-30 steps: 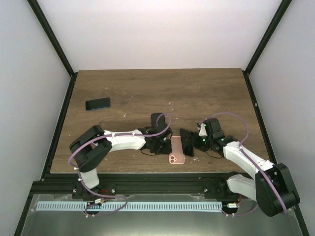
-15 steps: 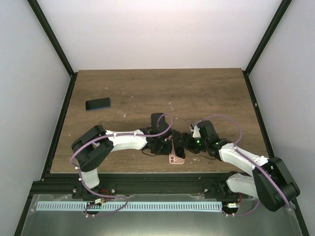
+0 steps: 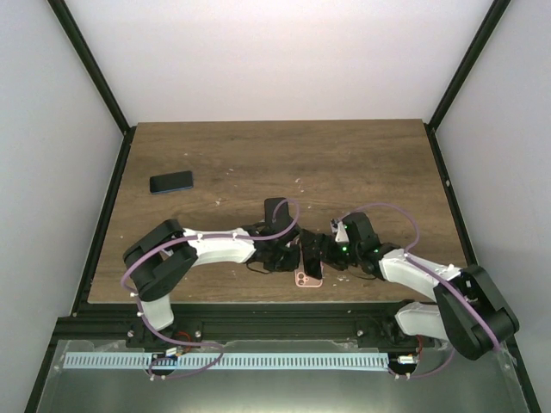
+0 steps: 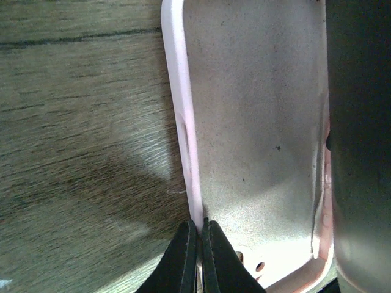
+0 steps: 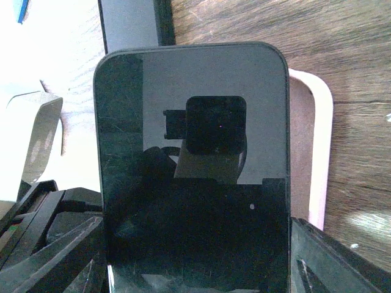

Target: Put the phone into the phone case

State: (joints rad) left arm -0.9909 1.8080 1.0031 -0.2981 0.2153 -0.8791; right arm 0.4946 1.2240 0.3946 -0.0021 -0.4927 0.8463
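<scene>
Phone [image 5: 192, 171] lengthwise over case [image 4: 256, 122], both long axes near-far

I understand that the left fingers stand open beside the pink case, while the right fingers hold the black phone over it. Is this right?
No. The left fingers are not open: they are shut on the side wall of the pink case, as the left wrist view shows. The right fingers hold the black phone over it.

Overhead camera looks down; both wrist cameras closely share the case [image 4: 256, 122].
</scene>
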